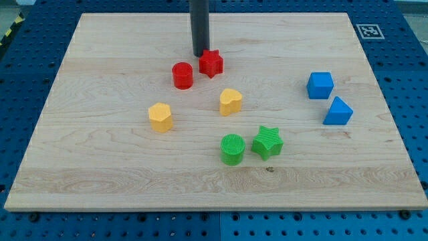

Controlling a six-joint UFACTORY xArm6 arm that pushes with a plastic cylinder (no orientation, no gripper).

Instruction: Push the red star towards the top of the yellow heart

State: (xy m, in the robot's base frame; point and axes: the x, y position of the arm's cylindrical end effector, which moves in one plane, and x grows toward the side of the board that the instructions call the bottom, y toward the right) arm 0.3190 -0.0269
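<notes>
The red star (211,63) lies on the wooden board in the upper middle of the view. My tip (200,54) stands just to its upper left, touching or almost touching it. The yellow heart (231,101) lies below and slightly right of the star, with a gap between them. A red cylinder (182,75) sits just left of and below the star.
A yellow hexagonal block (160,116) lies left of the heart. A green cylinder (233,148) and a green star (267,142) sit below the heart. A blue cube (320,85) and a blue triangular block (338,111) lie at the right. The board (100,167) is bordered by blue pegboard.
</notes>
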